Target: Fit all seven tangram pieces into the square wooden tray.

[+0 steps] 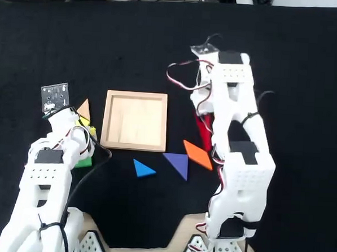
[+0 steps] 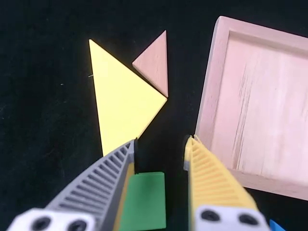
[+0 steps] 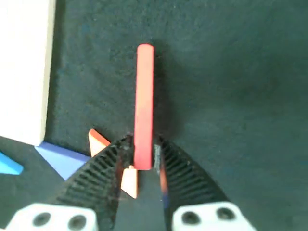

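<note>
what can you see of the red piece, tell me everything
The red piece is thin and flat, a smooth solid red, seen edge-on with a rounded far end. It stands on edge, pinched at its near end between the jaws of the right gripper, which are shut on it. It sits over the black cloth, to the right of the wooden tray. Its outline is hidden, and whether it touches the cloth is unclear.

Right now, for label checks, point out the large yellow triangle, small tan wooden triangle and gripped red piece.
large yellow triangle (image 2: 120, 98): left wrist view, middle of its face.
small tan wooden triangle (image 2: 155, 64): left wrist view, centre of face.
red piece (image 3: 144, 98): right wrist view, its narrow edge.
</note>
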